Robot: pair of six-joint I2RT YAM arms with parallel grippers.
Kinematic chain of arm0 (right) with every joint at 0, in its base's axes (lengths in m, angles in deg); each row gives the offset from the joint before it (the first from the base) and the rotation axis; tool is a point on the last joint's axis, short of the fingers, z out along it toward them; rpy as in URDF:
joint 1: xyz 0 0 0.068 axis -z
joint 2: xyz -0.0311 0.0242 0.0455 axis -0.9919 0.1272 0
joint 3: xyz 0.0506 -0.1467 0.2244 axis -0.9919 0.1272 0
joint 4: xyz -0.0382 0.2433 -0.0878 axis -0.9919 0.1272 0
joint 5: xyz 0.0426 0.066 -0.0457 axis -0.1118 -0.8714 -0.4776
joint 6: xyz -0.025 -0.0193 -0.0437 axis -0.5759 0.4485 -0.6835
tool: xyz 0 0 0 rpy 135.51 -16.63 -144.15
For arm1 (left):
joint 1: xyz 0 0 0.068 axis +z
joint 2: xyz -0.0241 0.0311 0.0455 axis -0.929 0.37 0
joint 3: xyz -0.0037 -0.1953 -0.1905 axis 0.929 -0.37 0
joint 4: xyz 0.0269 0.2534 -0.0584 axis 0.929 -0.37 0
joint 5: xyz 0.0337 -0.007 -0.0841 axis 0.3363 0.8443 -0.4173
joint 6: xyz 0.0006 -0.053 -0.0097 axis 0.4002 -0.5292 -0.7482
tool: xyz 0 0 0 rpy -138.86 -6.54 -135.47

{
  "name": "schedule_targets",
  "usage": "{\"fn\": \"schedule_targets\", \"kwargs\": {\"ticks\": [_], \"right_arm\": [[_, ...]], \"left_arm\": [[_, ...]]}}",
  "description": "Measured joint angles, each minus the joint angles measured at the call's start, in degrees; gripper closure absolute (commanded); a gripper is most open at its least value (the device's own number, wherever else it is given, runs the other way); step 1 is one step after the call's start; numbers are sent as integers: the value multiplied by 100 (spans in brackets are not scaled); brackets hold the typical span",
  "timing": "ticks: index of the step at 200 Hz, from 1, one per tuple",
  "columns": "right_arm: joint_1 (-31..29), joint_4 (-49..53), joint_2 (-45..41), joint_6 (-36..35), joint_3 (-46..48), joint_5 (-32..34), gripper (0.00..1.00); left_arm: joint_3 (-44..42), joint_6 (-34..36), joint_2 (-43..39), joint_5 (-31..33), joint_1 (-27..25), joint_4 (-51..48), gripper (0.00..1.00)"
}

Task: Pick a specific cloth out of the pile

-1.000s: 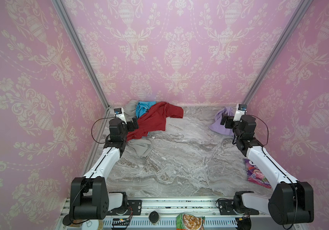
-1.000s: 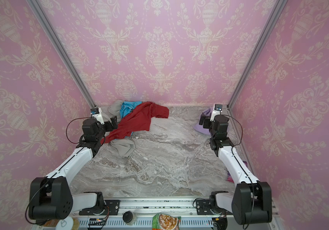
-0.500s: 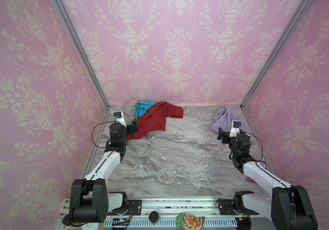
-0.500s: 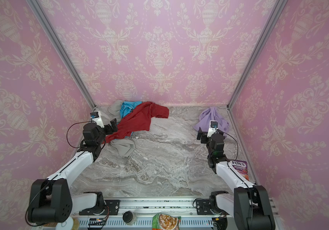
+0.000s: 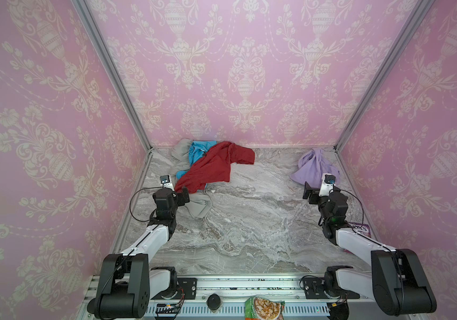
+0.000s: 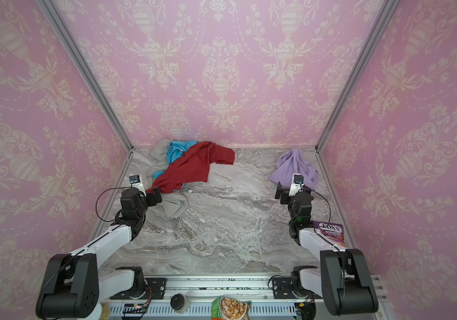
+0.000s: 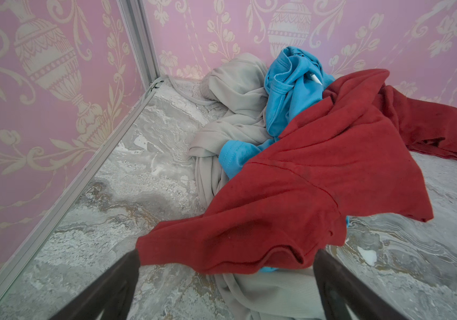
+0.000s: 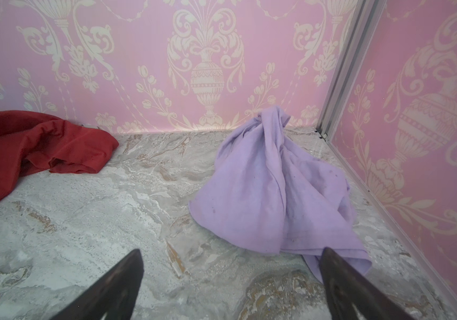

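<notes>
Starting on my left, my left claw (image 5: 184, 194) hovers low with its fingers (image 7: 105, 288) spread wide apart and nothing clamped between them. Just ahead of it lies the pile (image 5: 208, 171), heaped toward the far left corner of the marble table (image 5: 249, 227). A red cloth (image 5: 216, 166) is draped across the top of the heap, and one long end trails toward my open fingers. From my left wrist view that end reaches one fingertip, though I cannot tell whether it touches. Under the red lies a turquoise cloth (image 5: 197, 151), bunched against the back wall (image 5: 246, 83). A grey cloth (image 5: 200, 205) runs beneath both and spills out nearest my claw.

Moving toward the middle, bare marble separates the heap from what lies on the right.

Over there, well apart from the pile, the lavender cloth (image 5: 314, 169) sits alone near the far right corner, gathered into a loose peak and spreading out at its base. My right claw (image 5: 317, 191) hangs just in front of it, fingers (image 8: 343, 288) wide apart and gripping nothing. The near hem of the fabric lies by one fingertip. Further right, a purple snack packet (image 6: 329, 230) rests on the table beside my right forearm, close to the side wall.
</notes>
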Motion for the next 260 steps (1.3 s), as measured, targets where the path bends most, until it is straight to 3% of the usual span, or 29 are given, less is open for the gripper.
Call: {"fn": "schedule_targets", "kwargs": {"ticks": [36, 96, 164, 224, 260], "right_arm": [[131, -20, 129, 138, 0, -258, 0], [177, -17, 175, 278, 4, -459, 0], [177, -640, 1137, 284, 195, -498, 0], [170, -1633, 1716, 295, 402, -494, 0], [144, -1652, 1792, 278, 378, -549, 0]], "left_arm": [[-437, 55, 542, 131, 0, 1029, 1], [-551, 177, 1095, 201, 0, 1950, 1], [-573, 216, 1486, 295, 0, 2472, 1], [-573, 216, 2107, 339, 0, 2789, 1], [-553, 216, 2146, 334, 7, 2861, 1]]}}
